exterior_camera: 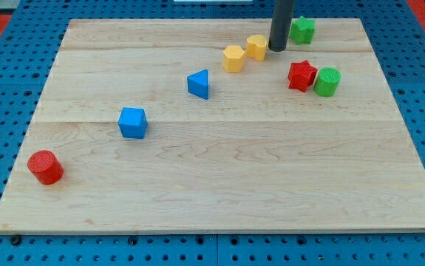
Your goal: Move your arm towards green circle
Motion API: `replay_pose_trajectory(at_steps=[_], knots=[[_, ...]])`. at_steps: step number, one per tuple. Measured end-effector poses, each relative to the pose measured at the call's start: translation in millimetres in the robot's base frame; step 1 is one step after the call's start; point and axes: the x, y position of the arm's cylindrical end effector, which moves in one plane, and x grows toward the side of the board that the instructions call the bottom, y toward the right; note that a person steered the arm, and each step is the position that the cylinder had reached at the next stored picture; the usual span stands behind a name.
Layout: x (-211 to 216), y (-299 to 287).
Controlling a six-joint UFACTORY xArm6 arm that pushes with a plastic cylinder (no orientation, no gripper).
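Note:
The green circle (327, 81) is a short green cylinder at the view's upper right, touching the red star (301, 75) on its left. My tip (277, 49) is at the view's top, just right of the yellow block (256, 46) and left of the green star (302, 29). The tip is up and to the left of the green circle, a short way off, with the red star between them.
A second yellow block (233, 58) lies left of the first. A blue triangle (199, 83), a blue cube (132, 123) and a red cylinder (45, 166) run down toward the view's lower left on the wooden board (219, 185).

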Motion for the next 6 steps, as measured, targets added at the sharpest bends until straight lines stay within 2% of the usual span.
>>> replay_pose_trajectory(at_steps=[1,4,5,6], knots=[[4.5,20.7],[9.2,160.7],[57.3,176.3],[64.4,123.7]])
